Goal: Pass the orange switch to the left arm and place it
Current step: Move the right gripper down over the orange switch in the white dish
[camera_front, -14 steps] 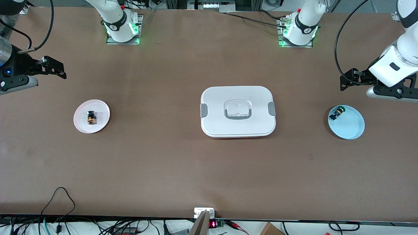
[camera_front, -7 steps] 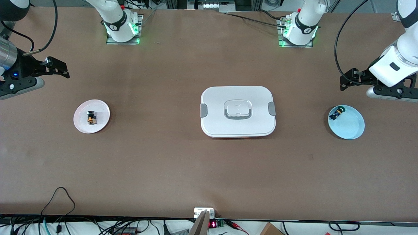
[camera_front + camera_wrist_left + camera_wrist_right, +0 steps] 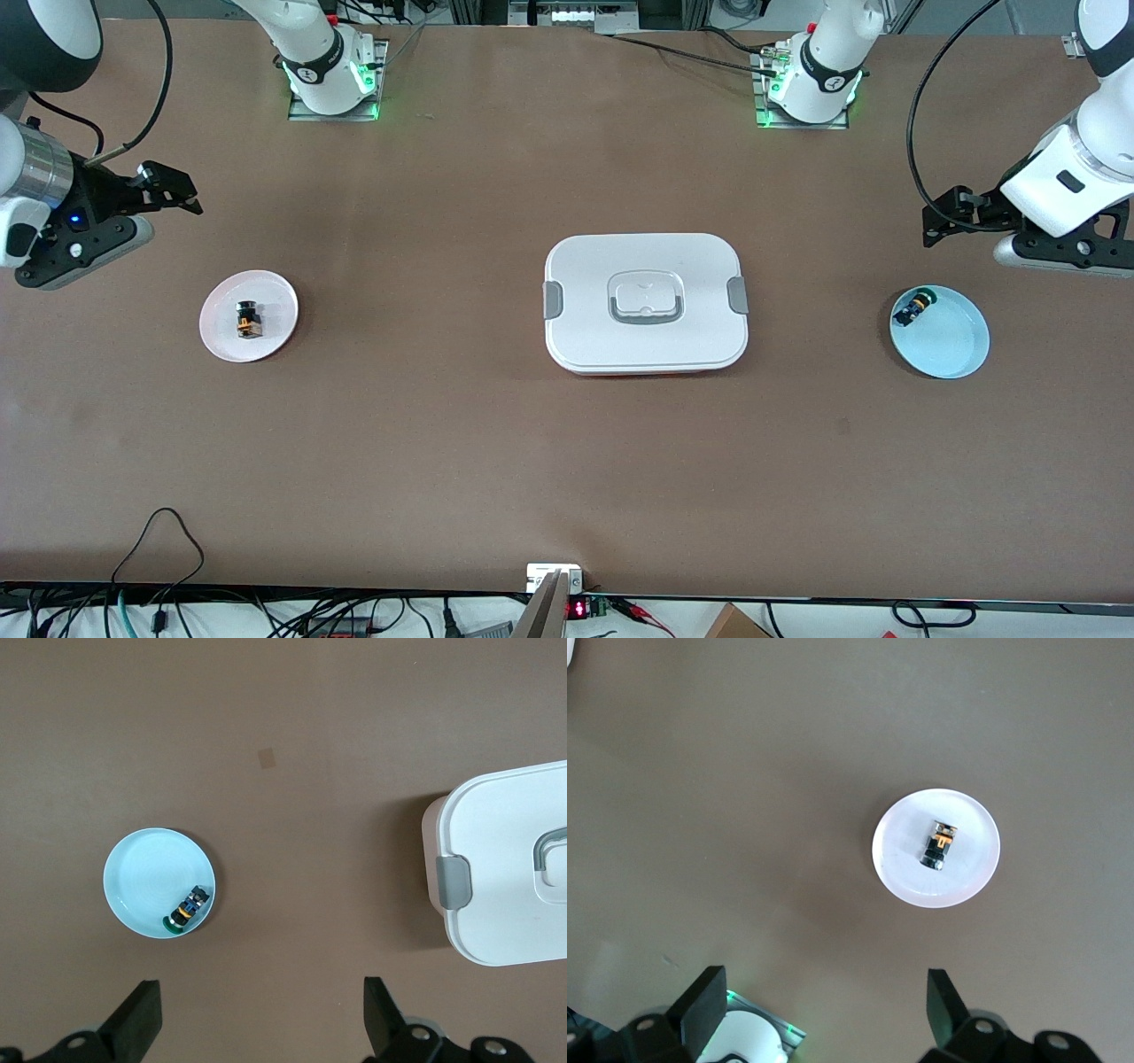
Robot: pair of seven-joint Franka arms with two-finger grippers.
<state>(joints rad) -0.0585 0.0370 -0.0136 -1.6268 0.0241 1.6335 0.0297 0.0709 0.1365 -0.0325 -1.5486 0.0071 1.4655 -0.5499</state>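
Note:
The orange switch (image 3: 248, 320) (image 3: 938, 844) lies on a round pink plate (image 3: 221, 341) (image 3: 899, 873) toward the right arm's end of the table. My right gripper (image 3: 173, 190) (image 3: 824, 992) hangs open over bare table beside that plate, with nothing between its fingers. The white lidded box (image 3: 644, 301) (image 3: 505, 877) sits at the table's middle. My left gripper (image 3: 943, 217) (image 3: 261, 1005) waits open and empty over bare table beside a blue plate (image 3: 957, 354) (image 3: 142, 877).
A small black part with blue and green bits (image 3: 912, 308) (image 3: 184, 909) lies on the blue plate. The arm bases (image 3: 332, 80) (image 3: 808, 84) stand along the table edge farthest from the front camera. Cables and a small device (image 3: 554, 578) line the nearest edge.
My right arm has swung its gripper a little toward the table's middle, closer to the pink plate. The left arm, the box and both plates have not moved.

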